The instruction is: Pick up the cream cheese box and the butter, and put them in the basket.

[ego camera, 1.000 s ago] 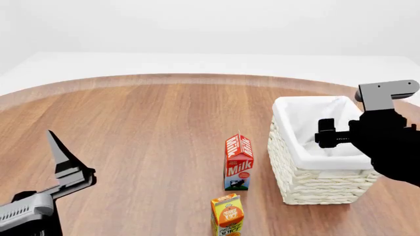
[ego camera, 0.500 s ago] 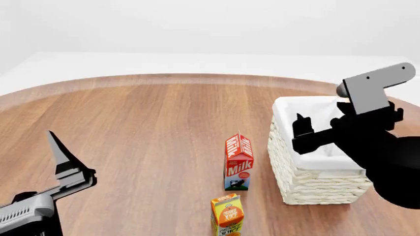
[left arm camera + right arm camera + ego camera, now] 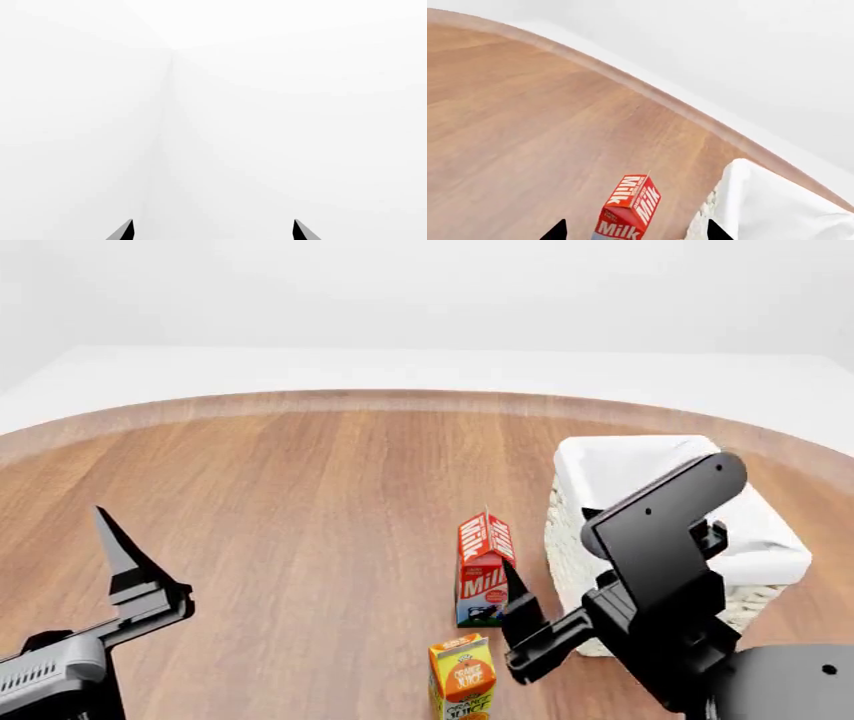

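Note:
The basket (image 3: 638, 454) stands at the right of the table, and its white lining (image 3: 760, 200) also shows in the right wrist view. Neither the cream cheese box nor the butter is in view. My right gripper (image 3: 518, 625) hangs low in front of the basket's left wall, beside the milk carton (image 3: 483, 555). It is open (image 3: 635, 231), and the milk carton (image 3: 627, 207) shows beyond the gap between its fingertips. My left gripper (image 3: 140, 560) is at the bottom left, open (image 3: 213, 230), pointing at blank white background.
An orange juice carton (image 3: 462, 678) stands just in front of the milk carton, close to the right gripper. The right arm covers part of the basket's front. The round wooden table (image 3: 294, 500) stretches left and back to its curved edge.
The right arm has swung from above the basket down and to the left, and now sits in front of it near the milk carton. The left arm has not moved.

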`<state>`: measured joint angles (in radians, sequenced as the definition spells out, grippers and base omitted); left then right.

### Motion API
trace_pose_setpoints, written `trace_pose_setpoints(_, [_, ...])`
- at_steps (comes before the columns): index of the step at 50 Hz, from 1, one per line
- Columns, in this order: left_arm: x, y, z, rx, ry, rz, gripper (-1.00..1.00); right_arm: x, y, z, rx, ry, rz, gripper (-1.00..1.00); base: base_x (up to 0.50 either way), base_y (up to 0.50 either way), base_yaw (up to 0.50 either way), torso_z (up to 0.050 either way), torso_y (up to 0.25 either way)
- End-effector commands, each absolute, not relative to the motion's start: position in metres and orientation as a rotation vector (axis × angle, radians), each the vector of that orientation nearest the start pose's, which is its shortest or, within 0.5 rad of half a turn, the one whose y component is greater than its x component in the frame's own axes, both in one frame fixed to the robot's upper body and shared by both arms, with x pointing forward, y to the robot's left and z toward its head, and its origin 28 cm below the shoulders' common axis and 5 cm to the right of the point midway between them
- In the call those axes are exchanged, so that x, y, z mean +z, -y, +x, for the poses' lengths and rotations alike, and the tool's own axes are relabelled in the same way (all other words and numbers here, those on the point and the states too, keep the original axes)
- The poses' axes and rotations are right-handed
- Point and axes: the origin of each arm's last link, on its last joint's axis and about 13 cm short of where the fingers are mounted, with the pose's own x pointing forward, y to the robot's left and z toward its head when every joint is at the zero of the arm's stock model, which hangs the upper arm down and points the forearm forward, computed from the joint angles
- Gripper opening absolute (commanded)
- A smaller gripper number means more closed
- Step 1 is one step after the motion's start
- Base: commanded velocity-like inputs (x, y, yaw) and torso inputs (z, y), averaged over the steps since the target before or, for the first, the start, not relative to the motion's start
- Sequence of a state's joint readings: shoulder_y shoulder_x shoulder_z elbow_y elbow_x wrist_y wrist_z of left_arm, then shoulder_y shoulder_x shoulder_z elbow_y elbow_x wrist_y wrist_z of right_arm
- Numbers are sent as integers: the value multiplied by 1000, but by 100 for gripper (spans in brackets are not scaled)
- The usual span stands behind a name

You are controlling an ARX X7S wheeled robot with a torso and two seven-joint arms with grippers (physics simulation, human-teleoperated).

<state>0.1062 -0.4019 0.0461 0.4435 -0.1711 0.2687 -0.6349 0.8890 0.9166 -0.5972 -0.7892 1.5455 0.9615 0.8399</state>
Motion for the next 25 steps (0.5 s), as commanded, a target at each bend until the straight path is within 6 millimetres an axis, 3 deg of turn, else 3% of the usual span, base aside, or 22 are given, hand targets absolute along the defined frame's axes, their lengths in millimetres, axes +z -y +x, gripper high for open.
trace_pose_setpoints(1, [112,-259,185,417,617,9,100,214,87,154,523,-149,-312,100,0,0,0,0,0])
trace_pose_setpoints(18, [113,-263,184,433,621,11,100,207,53,146,604,-143,-257,100,0,0,0,0,0])
trace_pose_setpoints(25, [113,-264,184,438,620,9,100,194,39,144,587,-179,-213,100,0,0,0,0,0])
